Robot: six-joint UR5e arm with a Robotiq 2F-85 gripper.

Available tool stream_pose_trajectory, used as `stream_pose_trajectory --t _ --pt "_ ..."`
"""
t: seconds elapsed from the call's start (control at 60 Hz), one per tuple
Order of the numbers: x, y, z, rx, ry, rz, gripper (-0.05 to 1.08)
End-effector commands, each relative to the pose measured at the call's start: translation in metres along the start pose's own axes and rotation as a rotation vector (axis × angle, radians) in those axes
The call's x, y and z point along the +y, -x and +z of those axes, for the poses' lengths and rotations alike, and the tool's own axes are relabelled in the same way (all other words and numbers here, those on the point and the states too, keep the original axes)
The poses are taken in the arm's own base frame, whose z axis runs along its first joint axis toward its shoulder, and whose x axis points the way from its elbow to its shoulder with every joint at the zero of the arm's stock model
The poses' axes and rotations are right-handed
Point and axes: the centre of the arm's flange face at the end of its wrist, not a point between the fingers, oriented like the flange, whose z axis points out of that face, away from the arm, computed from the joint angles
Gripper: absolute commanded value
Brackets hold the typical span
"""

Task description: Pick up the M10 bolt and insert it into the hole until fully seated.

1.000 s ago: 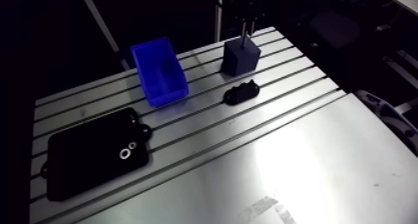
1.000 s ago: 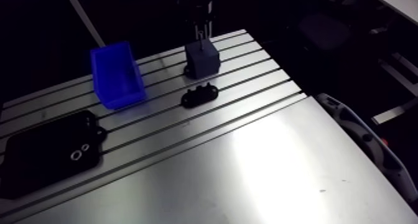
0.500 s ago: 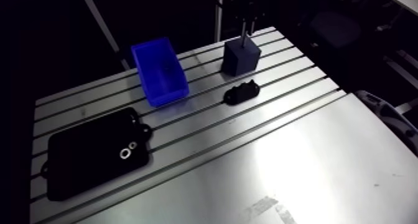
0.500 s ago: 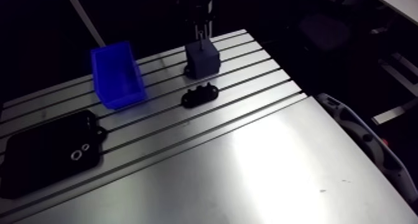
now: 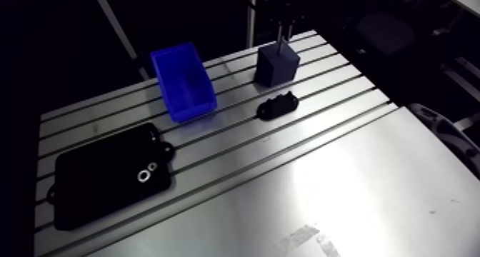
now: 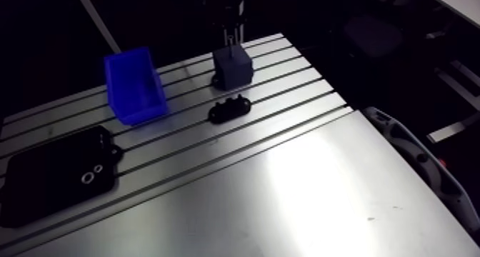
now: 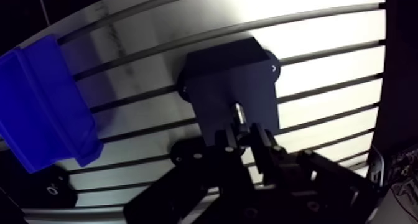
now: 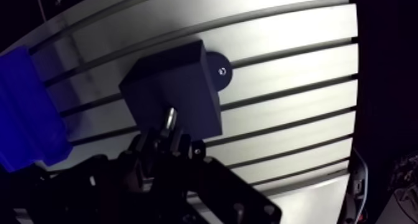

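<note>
The M10 bolt (image 7: pixel 239 113) is a short, shiny metal cylinder pinched between the two fingers of the gripper (image 7: pixel 242 137), so the gripper is closed on it and not hanging wide. In the wrist view it points down at the top face of a dark, matte, boxy block (image 7: pixel 218 71). The arm view shows the shaft standing upright with its lower end meeting the top of the block. The hole itself is hidden behind the bolt, so there's no telling how deep it sits.

The block has sharp edges and a round mounting tab with a tiny screw poking out at its base. It sits across the slots of the table (image 5: pixel 343 181). Off to one side of the gripper is a glossy blue plastic bin (image 7: pixel 37 108), open-topped with sloped walls, well apart from the block.

Nearer the camera in the arm view there's a small black lumpy fixture (image 5: pixel 277 106) lying on the slats, just a bit away from the block. Further along is a flat black plate (image 5: pixel 100 181) with rounded ears, and two small pale rings (image 5: pixel 144 176) rest on it.

The table is brushed aluminium, with long parallel grooves on the half where the parts sit and a smooth sheet with a bright glare patch on the other half.
</note>
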Motion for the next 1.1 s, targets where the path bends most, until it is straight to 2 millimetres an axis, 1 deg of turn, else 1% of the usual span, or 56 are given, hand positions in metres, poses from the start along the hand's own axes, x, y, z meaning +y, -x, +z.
stream_pose_trajectory --t 0.017,0.3,0.467,0.7,1.1 --pt "0.0009 0.0002 0.0009 -0.002 -0.001 0.0 1.08" --pt "0.0016 0.0014 0.0044 -0.008 -0.002 0.001 1.08" --pt "0.0021 -0.0013 0.0043 0.027 0.005 -0.002 1.08" --pt "0.0013 -0.0014 0.0025 0.032 0.008 -0.003 1.08" --pt "0.0016 -0.0013 0.0031 0.032 0.001 -0.002 1.03"
